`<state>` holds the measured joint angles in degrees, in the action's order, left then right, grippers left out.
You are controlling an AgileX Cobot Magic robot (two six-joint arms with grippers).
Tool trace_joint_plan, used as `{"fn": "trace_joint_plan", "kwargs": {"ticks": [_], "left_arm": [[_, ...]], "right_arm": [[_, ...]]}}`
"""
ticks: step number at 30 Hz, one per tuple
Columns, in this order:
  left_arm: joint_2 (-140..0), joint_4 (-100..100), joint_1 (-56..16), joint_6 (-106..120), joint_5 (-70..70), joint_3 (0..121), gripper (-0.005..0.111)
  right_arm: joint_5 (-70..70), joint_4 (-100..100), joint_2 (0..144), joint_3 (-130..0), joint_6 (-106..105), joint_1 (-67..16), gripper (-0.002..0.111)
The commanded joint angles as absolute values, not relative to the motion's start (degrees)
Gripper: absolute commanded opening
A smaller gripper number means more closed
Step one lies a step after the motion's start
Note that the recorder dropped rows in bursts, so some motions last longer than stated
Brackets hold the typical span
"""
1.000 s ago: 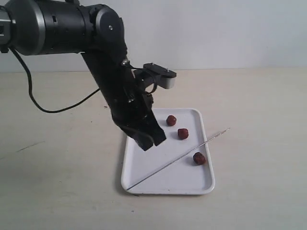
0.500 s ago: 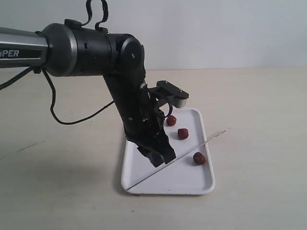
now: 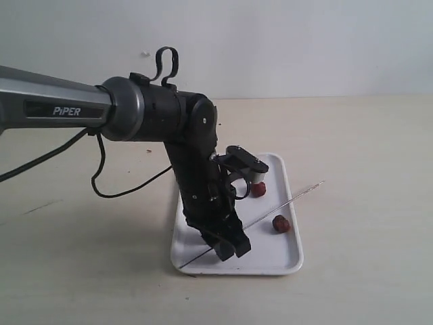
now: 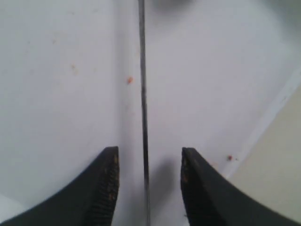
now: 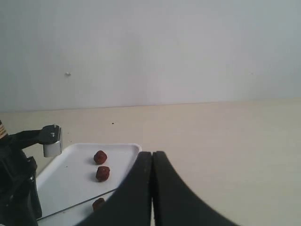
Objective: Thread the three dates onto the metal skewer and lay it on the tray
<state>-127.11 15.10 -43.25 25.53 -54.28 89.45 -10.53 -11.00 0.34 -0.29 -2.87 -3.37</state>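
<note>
The white tray (image 3: 269,256) lies on the table with the thin metal skewer (image 3: 284,200) resting slantwise across it, one tip past the far right rim. Two dates (image 3: 281,223) (image 3: 259,189) show in the exterior view; the third is hidden behind the left wrist. All three dates (image 5: 100,157) (image 5: 102,173) (image 5: 98,203) appear in the right wrist view. My left gripper (image 3: 227,249) is low over the tray near the skewer's near end. It stands open (image 4: 149,153), and the skewer (image 4: 143,113) runs between its fingers without touching them. My right gripper (image 5: 152,153) is shut and empty, off the tray's edge.
A beige table (image 3: 365,135) carries the tray, with a pale wall (image 3: 304,40) behind. A black cable (image 3: 128,186) trails from the left arm across the table to the left. The tray (image 4: 70,94) shows small reddish specks, and its rim (image 4: 270,125) borders bare table.
The left arm has swung down and toward the tray's near edge. Its open gripper has gone from above the tray's left side to straddling the skewer. Dates and skewer lie as before.
</note>
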Motion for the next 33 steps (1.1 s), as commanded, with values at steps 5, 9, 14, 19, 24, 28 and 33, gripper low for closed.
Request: {"fn": "trace_joint_plan", "kwargs": {"ticks": [5,9,14,19,24,28,33], "left_arm": [[-130.17,15.43,-43.59,25.30,-54.44,92.48,0.043],[-130.41,15.13,-43.59,25.30,-55.26,92.62,0.043],[-130.41,10.94,-43.74,22.46,-54.78,93.32,0.043],[-130.45,6.68,-45.58,21.37,-53.89,95.64,0.043],[-130.45,4.83,-47.03,21.07,-54.13,95.97,0.043],[-130.54,4.94,-47.03,19.91,-54.13,95.97,0.043],[-130.54,5.04,-47.03,19.03,-54.13,95.97,0.043]], "right_arm": [[-10.19,-11.00,0.00,0.00,-2.94,-2.99,0.000],[-10.19,-11.00,0.00,0.00,-2.94,-2.99,0.000],[-10.19,-11.00,0.00,0.00,-2.94,-2.99,0.000],[-10.19,-11.00,0.00,0.00,-2.94,-2.99,0.000],[-10.19,-11.00,0.00,0.00,-2.94,-2.99,0.000],[-10.19,-11.00,0.00,0.00,-2.94,-2.99,0.000],[-10.19,-11.00,0.00,0.00,-2.94,-2.99,0.000]]}}
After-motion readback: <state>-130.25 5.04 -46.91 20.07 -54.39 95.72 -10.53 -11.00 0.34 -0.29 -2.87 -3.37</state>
